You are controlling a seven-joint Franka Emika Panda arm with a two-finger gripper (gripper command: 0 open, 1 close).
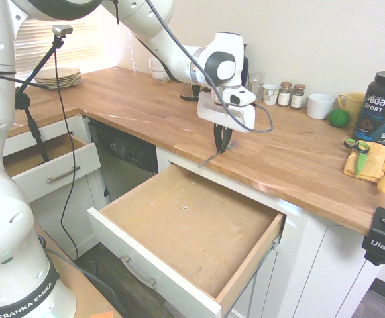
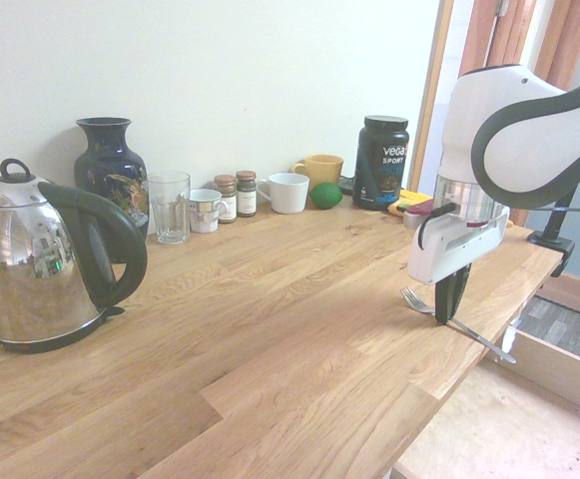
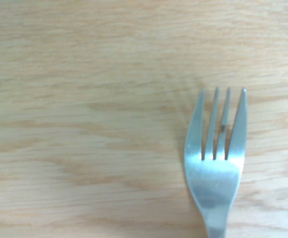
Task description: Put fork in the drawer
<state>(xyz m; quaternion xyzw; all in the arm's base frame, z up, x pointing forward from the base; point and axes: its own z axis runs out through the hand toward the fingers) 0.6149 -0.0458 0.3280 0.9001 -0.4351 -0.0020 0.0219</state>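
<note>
From the first exterior view, the white arm's gripper [image 1: 222, 140] points straight down at the front edge of the butcher-block wooden countertop [image 1: 146, 109], its dark fingers closing over the slim metal fork [image 1: 212, 158], whose handle juts past the edge. Below, the wide drawer [image 1: 185, 228] stands pulled out: white front, bar handle, pale wooden sides, bare brown board bottom.

The second exterior view shows the gripper [image 2: 451, 292] closing over the fork [image 2: 456, 324] near its neck, tines on the wood. A polished steel kettle [image 2: 40, 264] sits well apart.

In the wrist view, the fork [image 3: 215, 158] shows four smooth, tapered tines over pale grain.
</note>
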